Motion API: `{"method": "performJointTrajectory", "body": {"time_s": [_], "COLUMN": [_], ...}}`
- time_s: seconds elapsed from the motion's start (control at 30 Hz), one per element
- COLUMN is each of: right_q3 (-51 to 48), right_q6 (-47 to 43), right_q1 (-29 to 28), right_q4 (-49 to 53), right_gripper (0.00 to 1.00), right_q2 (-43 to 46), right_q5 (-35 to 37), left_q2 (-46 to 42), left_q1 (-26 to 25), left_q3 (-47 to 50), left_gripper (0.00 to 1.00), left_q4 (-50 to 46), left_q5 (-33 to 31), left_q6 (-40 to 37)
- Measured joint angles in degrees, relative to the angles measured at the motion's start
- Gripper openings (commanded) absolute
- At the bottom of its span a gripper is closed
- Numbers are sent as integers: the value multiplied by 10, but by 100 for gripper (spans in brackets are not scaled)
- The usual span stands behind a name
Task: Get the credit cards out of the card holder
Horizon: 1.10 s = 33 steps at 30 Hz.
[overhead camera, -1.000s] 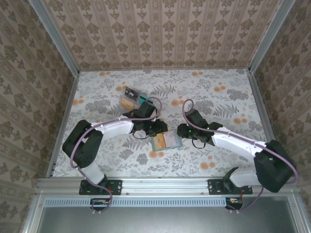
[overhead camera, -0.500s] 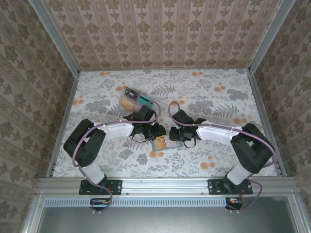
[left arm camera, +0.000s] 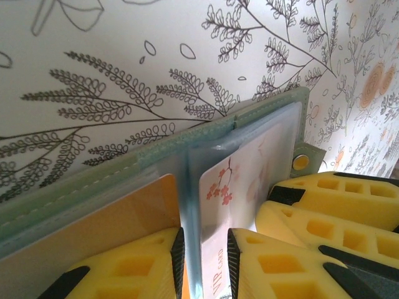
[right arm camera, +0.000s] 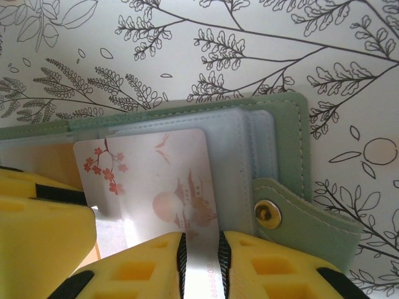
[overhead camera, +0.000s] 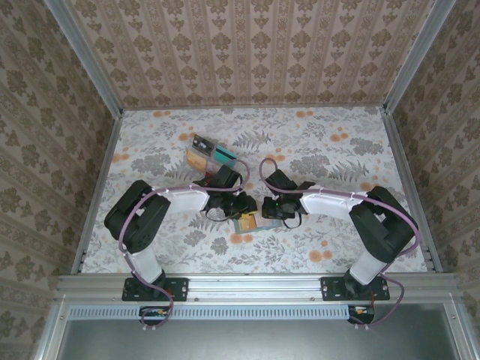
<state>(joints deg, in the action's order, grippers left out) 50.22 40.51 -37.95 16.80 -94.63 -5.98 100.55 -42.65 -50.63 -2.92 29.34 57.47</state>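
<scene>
Holder (overhead camera: 250,223) lies open and flat on the floral table (overhead camera: 337,150), near-centre, between the two grippers. Left gripper (overhead camera: 246,204) is at its left side and right gripper (overhead camera: 271,210) at its right, the two almost meeting over it. In the left wrist view the left gripper (left arm camera: 204,249) has its jaws drawn close. They stand slightly apart over the holder (left arm camera: 187,134) at its middle clear sleeve, with the edge of the white card (left arm camera: 234,187) also in the narrow gap. An orange card (left arm camera: 106,218) sits in the slot left of that sleeve, partly under the left pad. The right arm's yellow fingers (left arm camera: 336,199) crowd in from the right, just beside the snap (left arm camera: 300,162). In the right wrist view the right gripper (right arm camera: 201,249) is pressed onto the near edge of the white card (right arm camera: 149,180), which has a blossom and pagoda print. That card is still mostly inside its clear sleeve in the holder (right arm camera: 287,143). The tab with the brass snap (right arm camera: 268,215) hangs off the right side, and a left finger (right arm camera: 37,218) touches the card's left edge. A clear tray (overhead camera: 208,152) with coloured cards sits further back and left, apart from the holder.
</scene>
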Motion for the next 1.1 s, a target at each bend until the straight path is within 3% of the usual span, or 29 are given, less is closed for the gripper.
{"method": "performJointTrajectory", "body": {"time_s": [0.77, 1.1], "right_q3": [0, 0], "right_q6": [5, 16], "right_q1": [10, 11], "right_q4": [-5, -8], "right_gripper": [25, 25], "right_q2": [-4, -7], "right_q5": [-23, -23], "left_q2": [10, 9], "left_q1": [0, 0], "left_q3": [0, 11], "left_gripper": [25, 12], "left_q4": [26, 39], "left_q5": [30, 31], "left_q6": [-8, -21]}}
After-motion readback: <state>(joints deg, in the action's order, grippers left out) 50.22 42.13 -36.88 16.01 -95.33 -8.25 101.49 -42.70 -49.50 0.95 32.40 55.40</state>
